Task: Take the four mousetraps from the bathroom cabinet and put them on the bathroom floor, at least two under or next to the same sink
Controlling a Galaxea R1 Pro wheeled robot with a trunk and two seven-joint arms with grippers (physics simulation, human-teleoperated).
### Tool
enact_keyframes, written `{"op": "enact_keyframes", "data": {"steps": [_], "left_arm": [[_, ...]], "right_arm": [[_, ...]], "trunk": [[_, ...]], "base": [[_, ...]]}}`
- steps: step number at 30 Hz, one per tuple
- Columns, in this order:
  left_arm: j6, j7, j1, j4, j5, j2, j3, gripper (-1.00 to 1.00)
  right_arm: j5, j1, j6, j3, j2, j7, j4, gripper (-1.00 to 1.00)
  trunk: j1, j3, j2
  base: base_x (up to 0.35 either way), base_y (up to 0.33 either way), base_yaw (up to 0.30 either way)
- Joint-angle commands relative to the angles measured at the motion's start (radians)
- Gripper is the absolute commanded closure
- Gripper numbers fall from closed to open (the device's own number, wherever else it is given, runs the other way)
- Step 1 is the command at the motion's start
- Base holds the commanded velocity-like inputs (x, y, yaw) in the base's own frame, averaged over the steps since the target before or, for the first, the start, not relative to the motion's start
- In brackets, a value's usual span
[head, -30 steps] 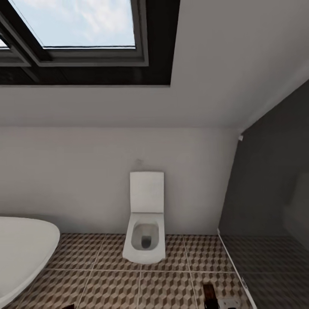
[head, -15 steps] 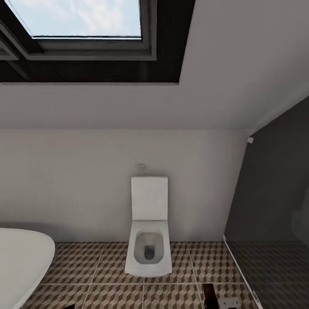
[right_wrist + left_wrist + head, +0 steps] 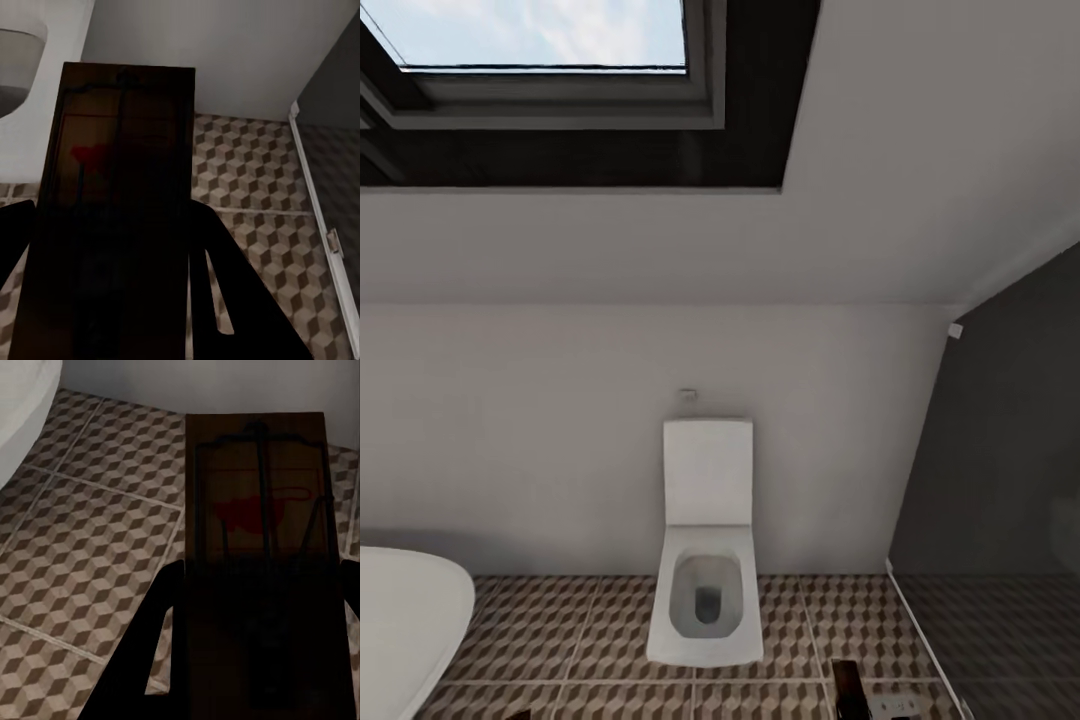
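Cube-patterned bathroom floor with fixtures standing on it

The bathroom floor [image 3: 580, 640] is laid in large square tiles printed with brown, beige and white cubes, split by pale grout lines. 1 white toilet [image 3: 706, 592] stands on it against the back wall; the rounded edge of a white bathtub [image 3: 400, 620] rests to one side. A dark glass partition [image 3: 990, 560] rises from the floor's other side.

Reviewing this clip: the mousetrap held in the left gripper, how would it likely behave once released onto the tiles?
The mousetrap looks like a flat, stiff board, so it should probably lie flat without rolling. It seems thin and light, so a nudge might slide it across the bathroom floor. Its wire spring parts could snag.
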Motion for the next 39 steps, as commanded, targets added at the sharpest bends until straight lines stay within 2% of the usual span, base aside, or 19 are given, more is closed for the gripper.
{"op": "enact_keyframes", "data": {"steps": [1, 13, 34, 39], "left_arm": [[-0.004, 0.008, -0.001, 0.003, -0.001, 0.000, -0.008, 1.00], [-0.005, 0.008, -0.001, 0.003, -0.001, -0.001, -0.008, 1.00], [-0.006, 0.007, -0.001, 0.003, -0.001, -0.006, -0.008, 1.00], [-0.005, 0.007, -0.001, 0.003, -0.001, -0.003, -0.008, 1.00]], "right_arm": [[0.007, -0.001, -0.005, 0.002, 0.000, -0.006, 0.004, 1.00], [0.006, -0.001, -0.006, 0.001, -0.001, -0.009, 0.004, 1.00], [0.007, -0.001, -0.006, 0.001, -0.001, -0.008, 0.003, 1.00], [0.007, -0.001, -0.006, 0.003, -0.001, -0.007, 0.003, 1.00]], "trunk": [[0.001, 0.000, -0.001], [0.001, 0.000, -0.001], [0.001, 0.000, -0.001], [0.001, 0.000, -0.001]], "base": [[0.312, 0.000, 0.000], [0.293, 0.000, 0.000], [0.012, 0.000, 0.000], [0.200, 0.000, 0.000]]}}
